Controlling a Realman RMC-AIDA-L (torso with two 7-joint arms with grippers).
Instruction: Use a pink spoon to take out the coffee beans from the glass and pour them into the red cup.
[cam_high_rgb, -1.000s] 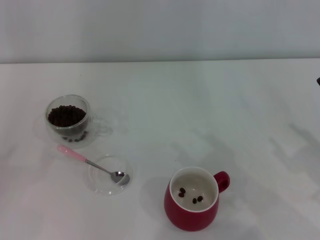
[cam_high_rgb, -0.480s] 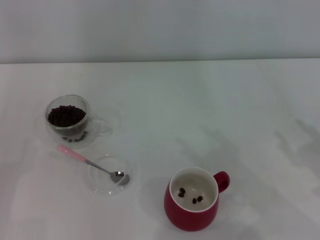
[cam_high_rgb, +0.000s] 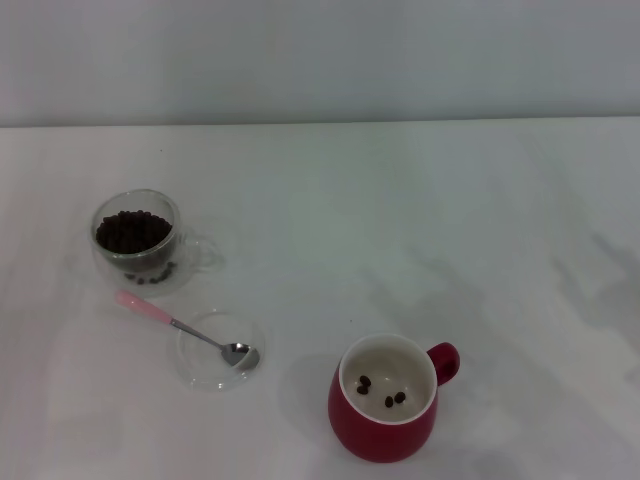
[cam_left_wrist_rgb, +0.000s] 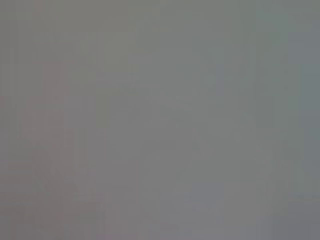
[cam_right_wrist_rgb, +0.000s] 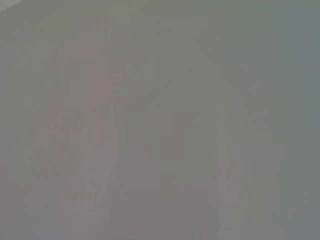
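Note:
In the head view the glass stands at the left of the white table, holding a heap of coffee beans. The pink spoon lies in front of it, its pink handle on the table and its metal bowl resting on a flat clear glass disc. The red cup stands at the front centre, handle to the right, with four coffee beans on its cream inside. Neither gripper shows in any view. Both wrist views show only a plain grey surface.
The white table runs back to a pale wall. Faint shadows lie on the table at the right.
A dark tip at the right edge one second ago has left the view, and the shadows on the right of the table have shifted. The objects have not moved.

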